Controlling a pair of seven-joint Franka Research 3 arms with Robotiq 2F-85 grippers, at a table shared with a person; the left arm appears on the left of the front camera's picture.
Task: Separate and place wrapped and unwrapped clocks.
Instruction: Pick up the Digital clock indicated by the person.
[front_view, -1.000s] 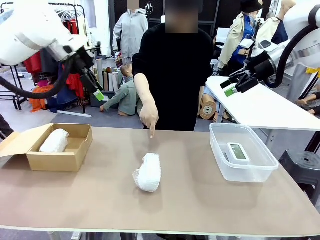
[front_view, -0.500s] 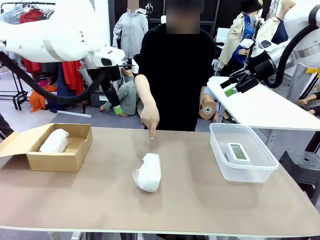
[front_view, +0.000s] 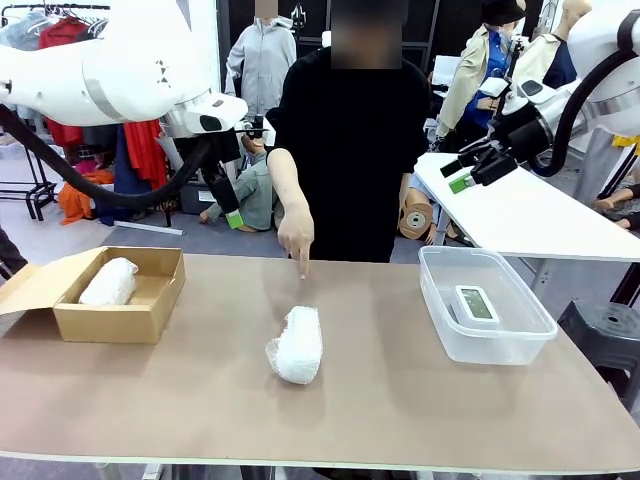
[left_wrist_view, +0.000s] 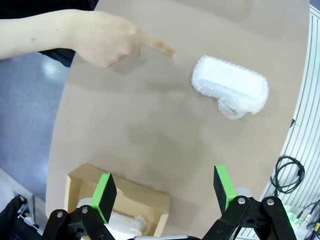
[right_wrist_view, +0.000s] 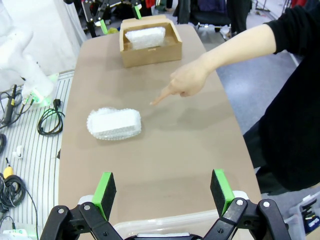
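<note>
Claw jaws on both our arms gape wide, left claw (left_wrist_view: 164, 186) and right claw (right_wrist_view: 162, 189) holding nothing. Nearest us, mid-table (front_view: 400, 400), lies the wrapped bundle (front_view: 297, 344): likely light, squashy, slippery; we'd pinch across its narrow middle. At ten o'clock, the cardboard box (front_view: 120, 318) holds another bundle (front_view: 108, 282); at two o'clock, the clear tub (front_view: 485, 345) holds the bare clock (front_view: 476, 303). Beyond, the person's hand (front_view: 297, 236) points down.

Tan bench (front_view: 400, 400), white crinkly bundle (front_view: 296, 345), brown cardboard box (front_view: 120, 320), clear tub (front_view: 520, 345), my fingers (left_wrist_view: 104, 191) green-padded.
</note>
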